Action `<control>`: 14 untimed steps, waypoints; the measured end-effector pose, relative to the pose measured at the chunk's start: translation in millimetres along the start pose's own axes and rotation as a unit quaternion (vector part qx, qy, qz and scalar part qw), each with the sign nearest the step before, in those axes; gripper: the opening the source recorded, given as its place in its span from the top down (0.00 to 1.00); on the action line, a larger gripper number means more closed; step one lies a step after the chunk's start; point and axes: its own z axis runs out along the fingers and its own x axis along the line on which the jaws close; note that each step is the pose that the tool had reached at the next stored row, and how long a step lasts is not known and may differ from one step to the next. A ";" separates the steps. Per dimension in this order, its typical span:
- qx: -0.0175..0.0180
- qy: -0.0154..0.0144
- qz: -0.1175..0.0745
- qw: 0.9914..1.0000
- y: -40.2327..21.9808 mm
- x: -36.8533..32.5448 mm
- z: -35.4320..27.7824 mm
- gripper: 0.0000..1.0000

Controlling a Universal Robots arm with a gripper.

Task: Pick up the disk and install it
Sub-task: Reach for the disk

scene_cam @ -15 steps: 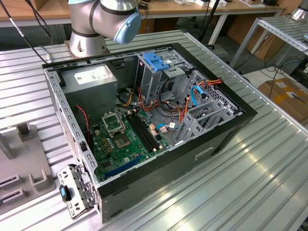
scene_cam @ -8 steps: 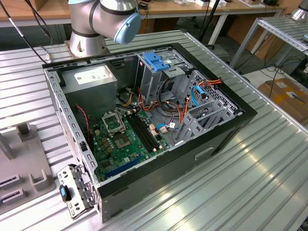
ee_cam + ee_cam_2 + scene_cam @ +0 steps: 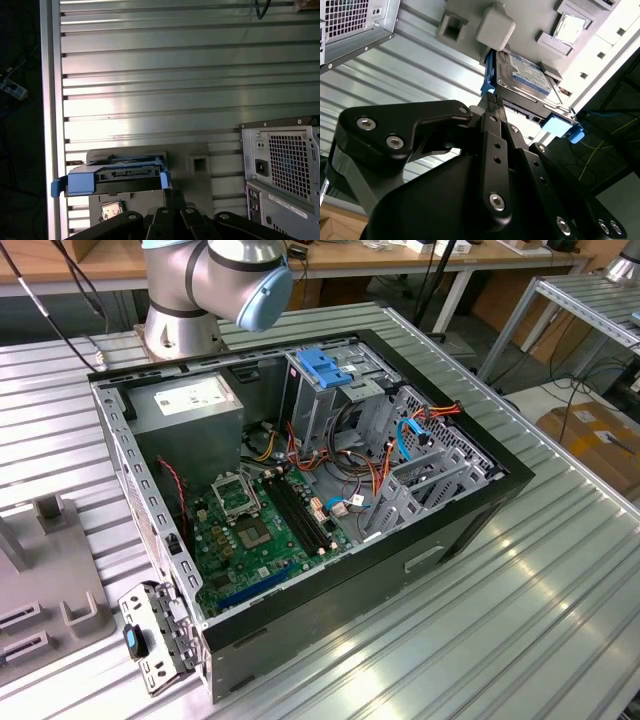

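The ribbed metal desk (image 3: 520,580) carries an open computer case (image 3: 400,570) lying on its side, motherboard (image 3: 255,535) exposed, with the arm (image 3: 215,280) rising behind it. Inside, a blue latch (image 3: 325,368) tops the grey cage beside the power-supply box (image 3: 195,405). The disk (image 3: 527,72) is outside the case, resting in a grey holder (image 3: 195,160) near the desk's edge, its blue rails showing in both wrist views. The claw (image 3: 493,102) is pressed together and holds nothing, its tip just at the disk's blue-railed corner. Whether it touches is unclear.
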 end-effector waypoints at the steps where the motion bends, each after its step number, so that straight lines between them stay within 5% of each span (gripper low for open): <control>1: 0.000 0.000 0.000 1.000 0.5 0.4 0.4 0.89; 4: 0.000 0.000 0.000 1.000 2.2 4.2 1.0 0.89; 9: 0.000 0.000 0.000 1.000 3.6 24.4 3.1 0.89; 14: 0.000 0.000 0.000 1.000 3.5 25.8 3.3 0.89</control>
